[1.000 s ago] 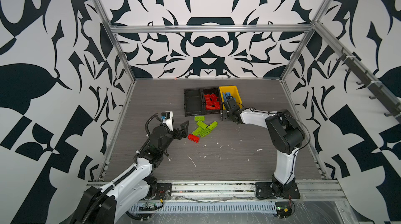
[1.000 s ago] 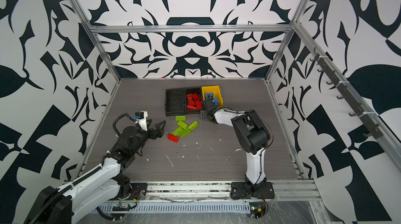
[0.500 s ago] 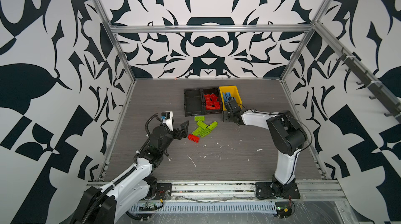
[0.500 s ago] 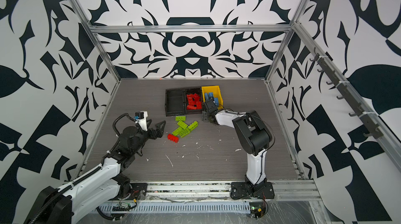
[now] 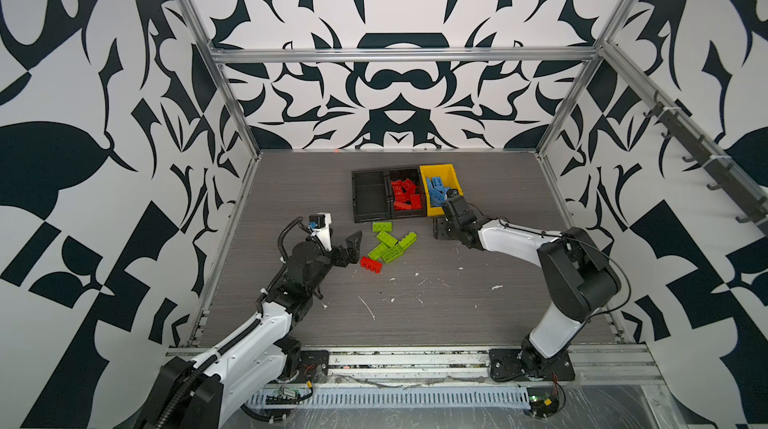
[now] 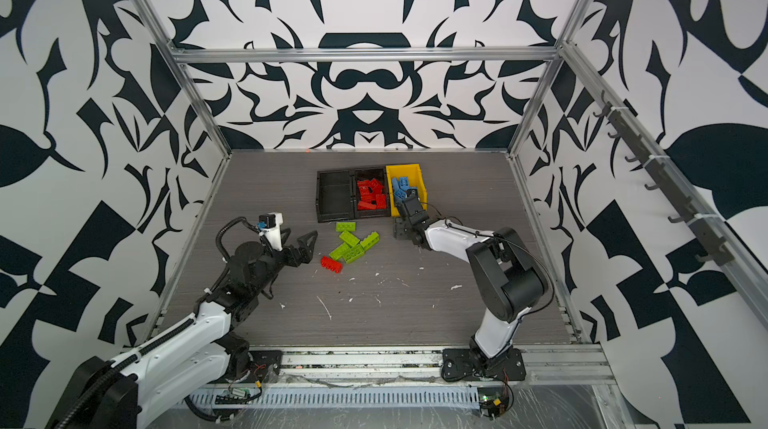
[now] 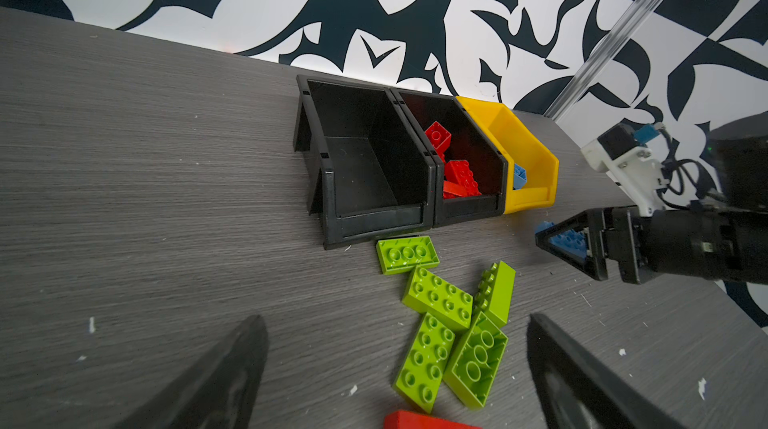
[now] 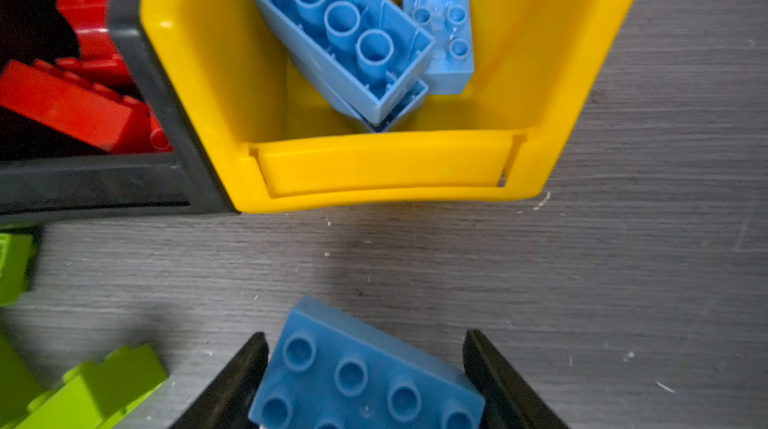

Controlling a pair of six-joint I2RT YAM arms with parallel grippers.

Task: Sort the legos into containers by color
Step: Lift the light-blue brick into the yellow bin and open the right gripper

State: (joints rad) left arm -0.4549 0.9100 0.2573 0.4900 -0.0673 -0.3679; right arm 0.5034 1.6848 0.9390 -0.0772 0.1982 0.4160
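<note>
Three containers stand in a row at the back: an empty black bin (image 5: 370, 198), a black bin (image 5: 409, 216) with red legos, and a yellow bin (image 5: 441, 169) (image 8: 382, 165) with blue legos. Several lime green legos (image 5: 388, 242) (image 7: 440, 323) and one red brick (image 5: 371, 264) lie on the table in front of the bins. My left gripper (image 5: 351, 248) (image 7: 397, 323) hangs open just left of that pile. My right gripper (image 5: 439, 228) (image 8: 365, 335) is shut on a blue brick (image 8: 365, 381) (image 7: 565, 240), held off the table just in front of the yellow bin.
White scuff flecks (image 5: 368, 306) dot the grey table's front half. The patterned walls and metal frame posts (image 5: 557, 131) enclose the table on three sides.
My right gripper's jaws have narrowed onto the blue brick in front of the yellow bin. The left arm and the loose bricks have not moved.
</note>
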